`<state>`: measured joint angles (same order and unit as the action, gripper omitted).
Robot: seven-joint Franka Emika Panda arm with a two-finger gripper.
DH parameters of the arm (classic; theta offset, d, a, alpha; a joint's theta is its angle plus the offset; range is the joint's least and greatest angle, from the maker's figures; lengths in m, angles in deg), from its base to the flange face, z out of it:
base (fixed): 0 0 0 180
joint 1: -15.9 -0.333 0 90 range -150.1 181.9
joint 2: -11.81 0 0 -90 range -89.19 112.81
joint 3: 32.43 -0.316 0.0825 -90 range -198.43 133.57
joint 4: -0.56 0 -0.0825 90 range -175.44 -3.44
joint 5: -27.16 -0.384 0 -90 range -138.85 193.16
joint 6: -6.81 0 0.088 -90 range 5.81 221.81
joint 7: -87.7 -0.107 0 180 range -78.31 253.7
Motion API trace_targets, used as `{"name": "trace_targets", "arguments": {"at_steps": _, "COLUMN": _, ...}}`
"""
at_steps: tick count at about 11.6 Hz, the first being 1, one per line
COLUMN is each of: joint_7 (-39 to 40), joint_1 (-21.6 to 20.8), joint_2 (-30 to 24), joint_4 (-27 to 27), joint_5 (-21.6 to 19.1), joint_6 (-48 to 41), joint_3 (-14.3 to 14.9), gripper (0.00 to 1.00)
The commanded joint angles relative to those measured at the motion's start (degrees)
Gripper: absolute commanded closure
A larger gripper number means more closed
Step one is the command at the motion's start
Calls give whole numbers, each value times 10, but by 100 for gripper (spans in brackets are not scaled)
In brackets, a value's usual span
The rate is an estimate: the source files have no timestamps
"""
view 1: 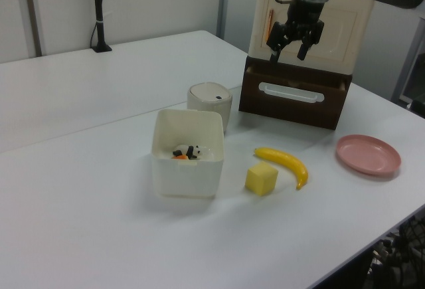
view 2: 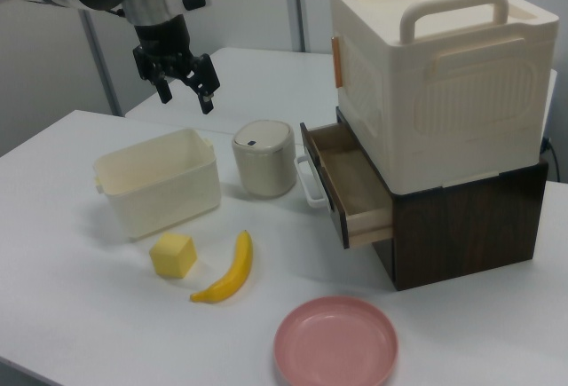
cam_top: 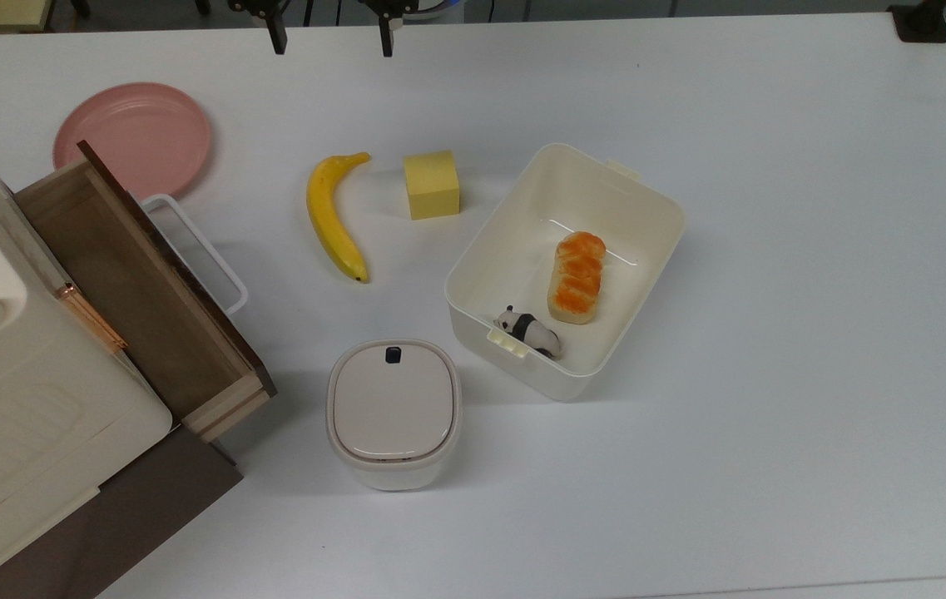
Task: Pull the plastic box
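Open end effector (view 2: 184, 90) hangs above banana and yellow block.

Top view: straight down over the bench (cam_top: 772, 466).
Left view: low, oblique, facing the drawer (view 1: 295, 96) front.
Right view: opposite side, oblique.
Shared: whole benchtop.

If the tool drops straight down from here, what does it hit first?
Probably the yellow block or the banana. The open tool hangs high near the far edge, between the yellow block and banana; depth is uncertain.
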<state>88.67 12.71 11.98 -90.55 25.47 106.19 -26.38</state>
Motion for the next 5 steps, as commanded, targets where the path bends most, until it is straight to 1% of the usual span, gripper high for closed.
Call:
{"name": "trace_targets", "arguments": {"at_steps": 1, "joint_7": -6, "joint_1": -1, "joint_2": -26, "joint_4": -28, "joint_5": -22, "joint_6": -19, "joint_3": -1, "gripper": 0}}
{"name": "trace_targets", "arguments": {"at_steps": 2, "joint_7": -6, "joint_1": -1, "joint_2": -26, "joint_4": -28, "joint_5": -22, "joint_6": -26, "joint_3": -8, "gripper": 0}}
{"name": "trace_targets", "arguments": {"at_steps": 5, "joint_7": 0, "joint_1": -1, "joint_2": -26, "joint_4": -28, "joint_5": -22, "joint_6": -31, "joint_3": -9, "gripper": 0}}
